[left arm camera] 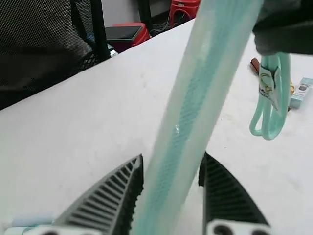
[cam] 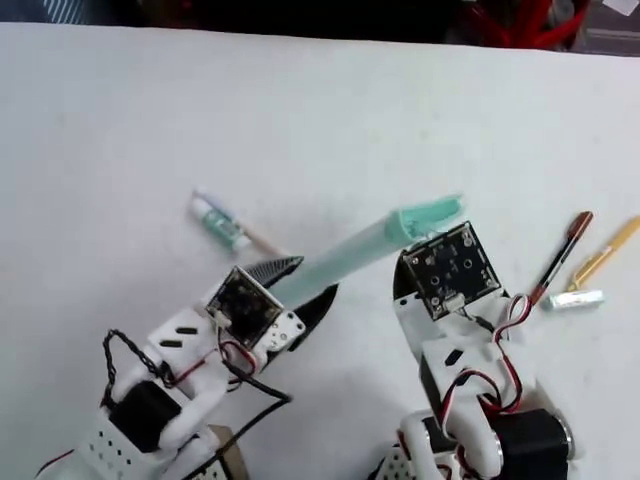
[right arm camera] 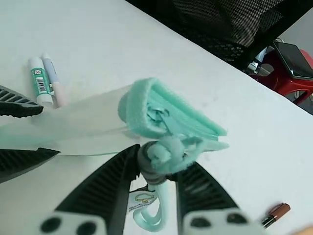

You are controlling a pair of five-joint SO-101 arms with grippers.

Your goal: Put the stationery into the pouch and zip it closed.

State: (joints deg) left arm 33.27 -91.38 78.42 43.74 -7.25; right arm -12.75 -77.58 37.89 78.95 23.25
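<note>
The white desk (cam: 400,100) carries everything; above it a long teal pouch (cam: 350,250) hangs clear of the surface, stretched between the two arms and tilted, its far end higher than its near end. The left gripper (left arm camera: 171,166) is clenched on the pouch's lower part, one ribbed jaw pressing each side of the mesh-patterned body; the right gripper (right arm camera: 157,155) is clamped on the bunched teal knot at the pouch's folded upper end, and a teal loop strap (left arm camera: 266,105) dangles below it.

The stationery lies on the desk outside the pouch, in two groups well apart. Beyond the left gripper, a white tube (cam: 218,222) with a green label lies touching a pale pink pen (right arm camera: 55,81), the two side by side; beside the right arm lie a brown pen (cam: 560,258) and a yellow pen (cam: 605,252), both slanted the same way and near each other; just at the brown pen's near tip sits a small white and teal block (cam: 573,299).
</note>
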